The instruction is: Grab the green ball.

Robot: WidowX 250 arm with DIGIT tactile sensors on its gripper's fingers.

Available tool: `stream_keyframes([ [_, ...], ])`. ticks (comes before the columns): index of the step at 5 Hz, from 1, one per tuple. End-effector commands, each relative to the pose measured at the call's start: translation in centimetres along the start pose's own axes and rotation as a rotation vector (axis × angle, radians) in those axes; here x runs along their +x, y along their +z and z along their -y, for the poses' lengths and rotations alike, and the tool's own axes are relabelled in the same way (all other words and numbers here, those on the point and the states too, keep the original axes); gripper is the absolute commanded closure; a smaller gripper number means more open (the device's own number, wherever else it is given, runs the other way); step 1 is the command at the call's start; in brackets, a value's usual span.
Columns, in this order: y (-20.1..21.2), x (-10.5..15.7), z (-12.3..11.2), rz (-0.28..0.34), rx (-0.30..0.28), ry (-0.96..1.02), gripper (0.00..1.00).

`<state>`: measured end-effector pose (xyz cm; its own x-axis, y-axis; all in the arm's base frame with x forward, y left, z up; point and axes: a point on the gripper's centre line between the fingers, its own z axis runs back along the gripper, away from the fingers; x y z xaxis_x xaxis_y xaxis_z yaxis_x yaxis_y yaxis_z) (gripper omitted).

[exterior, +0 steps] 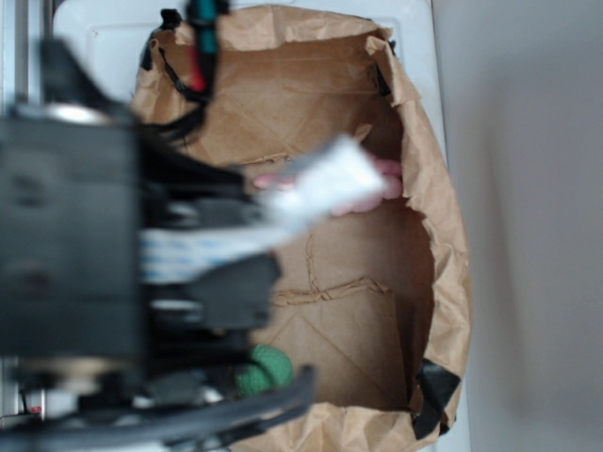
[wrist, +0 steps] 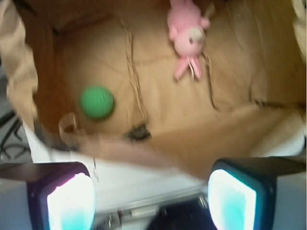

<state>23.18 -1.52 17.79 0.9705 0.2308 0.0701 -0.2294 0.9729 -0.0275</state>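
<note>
Wrist view first, since that's where you can actually see anything: my pincer [wrist: 151, 196] has its two fingers [wrist: 67, 201] spread wide apart at the bottom of the frame, nothing between them, pads glowing whitish-teal from the light. Past them is the inside of a brown paper bag [wrist: 201, 120] lying open, all creased and wrinkly.

So the green ball [wrist: 97, 102] is sitting on the bag's paper floor, over toward the left side of the wrist view, close to the left wall of the bag. It's small and round, a flat matte green, no shine on it at all. You can just about make out a fine bumpy or ribbed texture on the surface, though everything is a bit blurry. Looks roughly as big as the bunny's head.

Speaking of which, the pink plush bunny [wrist: 188, 38] is lying further in, near the top of the frame and well apart from the ball. Pale face, floppy limbs.

Exterior view is mostly my own arm [exterior: 75, 235], a big blurry black mass blocking the left half. The ball [exterior: 264, 369] only peeks out as a green patch near the bottom, just beside the arm's edge, inside the bag [exterior: 443, 245]. A sliver of the bunny [exterior: 388, 179] shows up behind a blurred white bit of the arm.
</note>
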Motion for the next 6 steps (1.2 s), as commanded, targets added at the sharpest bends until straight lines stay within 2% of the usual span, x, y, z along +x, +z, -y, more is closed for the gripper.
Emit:
stream_keyframes([
  [1, -2.1, 5.2, -0.5, 0.126, -0.013, 0.119, 0.0],
  [2, -3.3, 5.8, -0.9, 0.138, -0.066, 0.288, 0.0],
  [3, -4.6, 5.9, -0.7, 0.128, -0.028, 0.458, 0.0],
  [4, -5.9, 5.6, -0.8, 0.062, -0.034, 0.505, 0.0],
  [6, -8.5, 3.5, 0.3, -0.071, -0.114, 0.593, 0.0],
])
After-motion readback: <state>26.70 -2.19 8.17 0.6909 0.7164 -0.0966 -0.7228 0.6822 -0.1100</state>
